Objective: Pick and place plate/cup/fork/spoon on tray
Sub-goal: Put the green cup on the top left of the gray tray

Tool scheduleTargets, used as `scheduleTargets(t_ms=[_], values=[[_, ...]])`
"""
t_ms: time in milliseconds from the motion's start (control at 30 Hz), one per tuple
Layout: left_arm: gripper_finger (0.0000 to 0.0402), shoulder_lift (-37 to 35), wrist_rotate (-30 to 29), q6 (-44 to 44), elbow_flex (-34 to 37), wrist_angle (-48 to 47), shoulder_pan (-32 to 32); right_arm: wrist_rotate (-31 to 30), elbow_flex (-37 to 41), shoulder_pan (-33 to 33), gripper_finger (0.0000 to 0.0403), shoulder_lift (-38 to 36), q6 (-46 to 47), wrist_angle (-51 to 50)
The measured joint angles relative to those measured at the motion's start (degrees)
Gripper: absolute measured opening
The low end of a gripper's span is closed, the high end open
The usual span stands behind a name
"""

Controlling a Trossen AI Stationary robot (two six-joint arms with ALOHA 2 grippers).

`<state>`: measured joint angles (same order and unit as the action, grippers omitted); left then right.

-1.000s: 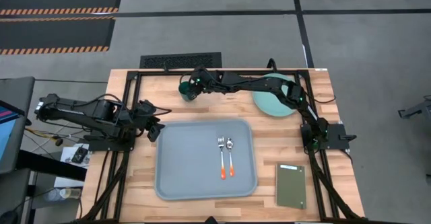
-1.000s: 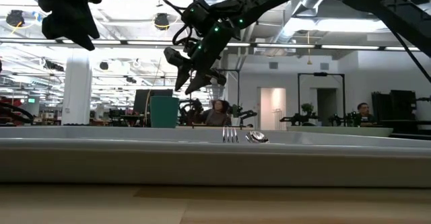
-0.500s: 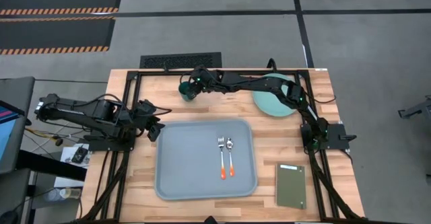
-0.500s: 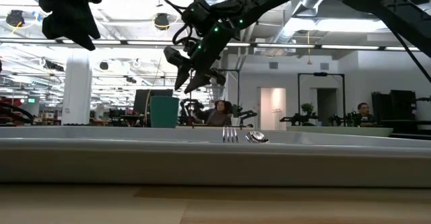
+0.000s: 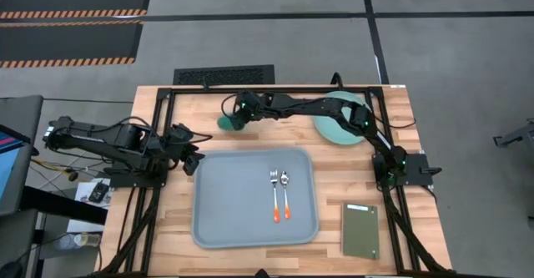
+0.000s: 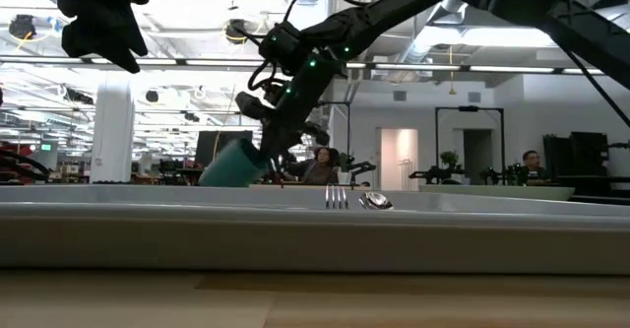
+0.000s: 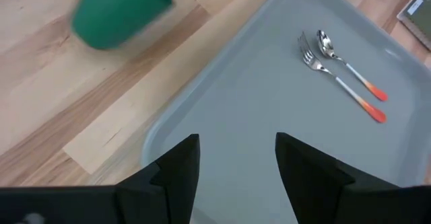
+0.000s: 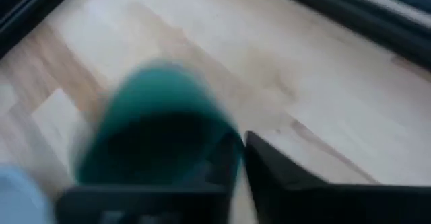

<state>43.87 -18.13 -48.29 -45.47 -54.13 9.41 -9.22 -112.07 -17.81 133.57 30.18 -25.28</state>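
Dark green cup (image 5: 227, 121), pale grey-blue tray (image 5: 234, 194), orange-handled fork (image 5: 274, 196)

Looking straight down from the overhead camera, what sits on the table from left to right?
Left tool → cup → fork → spoon → plate → dark green slab.

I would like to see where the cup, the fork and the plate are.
cup (image 6: 231, 164): low view, on its tilted side wall.
fork (image 5: 273, 178): high view, on its tined head.
plate (image 5: 331, 129): high view, on its visible surface.
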Motion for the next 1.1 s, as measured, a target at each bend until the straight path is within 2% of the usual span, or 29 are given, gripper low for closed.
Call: scheduleTargets(t_ms=[67,200,433,1100], values=[[0.0181,-0.01,-0.18,0.00,0.00,0.01,0.00,0.58,0.00,0.01,0.0017,-0.10,-0.47,0.15],[0.0181,-0.01,-0.18,-0.27,0.00,0.01,0.00,1.73,-0.02,0.03,0.0006,-0.32,-0.15,0.28],[0.0181,0.00,-0.18,-0.44,0.00,0.02,0.00,2.30,-0.06,0.94,0.0003,-1.26,-0.68,-0.74],[0.0181,-0.02,-0.33,2.12,0.00,0.03,0.01,6.60,-0.11,1.56,0.0001,-9.58,-4.40,-14.97]])
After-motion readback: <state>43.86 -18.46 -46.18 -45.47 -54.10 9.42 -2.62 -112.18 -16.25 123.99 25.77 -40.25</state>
